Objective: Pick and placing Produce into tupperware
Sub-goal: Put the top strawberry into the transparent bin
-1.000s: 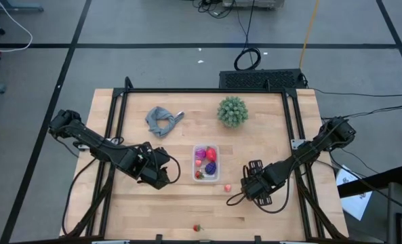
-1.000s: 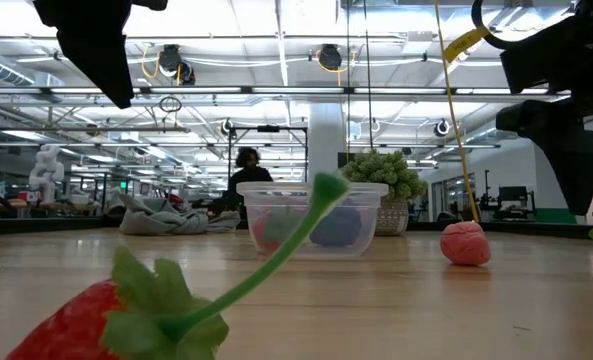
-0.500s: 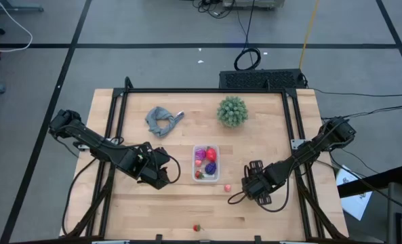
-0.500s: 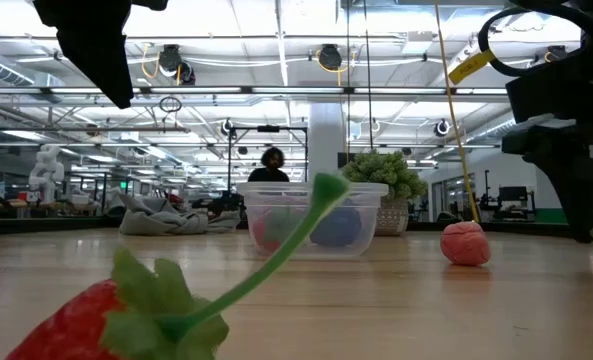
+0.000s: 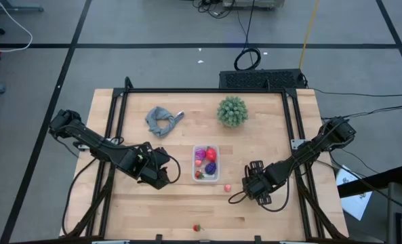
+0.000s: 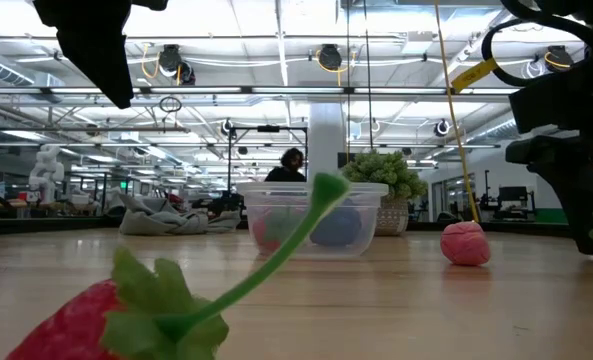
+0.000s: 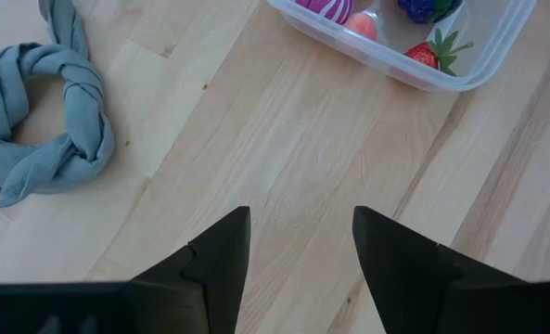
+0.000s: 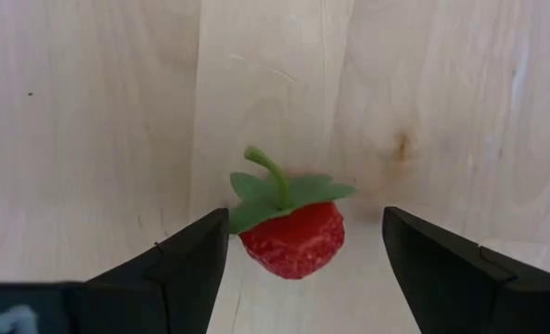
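Lowered slightly: right gripper (image 8: 302, 255), spread wide astride strawberry (image 8: 291, 232); best centred before clenching. Left gripper (image 7: 300, 250) released, idle.

Table (image 5: 268, 146): pale wood, planked, smooth, matt. Tupperware (image 7: 497, 48): clear plastic, faintly glossy. Strawberry (image 8: 293, 237) between the fingers of my right claw (image 8: 302, 269): pimpled red surface, matt green leaf cap. Cloth (image 7: 43, 121): soft grey fabric, twisted. My claw fingers (image 8: 177, 264): dark, matt, hard-edged.
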Motion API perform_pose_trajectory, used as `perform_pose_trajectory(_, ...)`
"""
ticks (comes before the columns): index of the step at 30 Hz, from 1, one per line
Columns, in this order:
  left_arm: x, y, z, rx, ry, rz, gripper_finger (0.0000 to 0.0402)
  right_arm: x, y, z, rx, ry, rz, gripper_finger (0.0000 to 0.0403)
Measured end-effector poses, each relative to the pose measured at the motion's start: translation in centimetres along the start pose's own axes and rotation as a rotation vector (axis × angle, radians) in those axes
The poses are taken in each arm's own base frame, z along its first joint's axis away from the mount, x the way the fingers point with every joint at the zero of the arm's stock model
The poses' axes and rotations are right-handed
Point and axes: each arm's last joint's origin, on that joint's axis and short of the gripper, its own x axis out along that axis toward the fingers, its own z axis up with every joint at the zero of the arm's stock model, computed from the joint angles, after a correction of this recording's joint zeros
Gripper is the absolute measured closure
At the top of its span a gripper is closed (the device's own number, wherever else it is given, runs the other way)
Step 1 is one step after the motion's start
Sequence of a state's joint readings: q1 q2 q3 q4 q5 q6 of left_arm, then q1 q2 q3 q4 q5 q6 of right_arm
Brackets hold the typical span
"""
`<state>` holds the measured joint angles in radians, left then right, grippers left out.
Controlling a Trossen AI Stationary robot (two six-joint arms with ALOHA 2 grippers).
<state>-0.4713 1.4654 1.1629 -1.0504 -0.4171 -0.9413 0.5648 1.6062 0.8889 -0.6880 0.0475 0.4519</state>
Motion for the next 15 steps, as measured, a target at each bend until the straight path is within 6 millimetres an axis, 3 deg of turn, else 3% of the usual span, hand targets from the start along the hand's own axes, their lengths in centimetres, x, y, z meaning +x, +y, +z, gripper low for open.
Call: perform_pose_trajectory(15,0.01,-0.01,0.00,-0.001,0.000,0.000,0.0204,0.01,-0.06,0.02,0.010,0.001,0.000,0.0196)
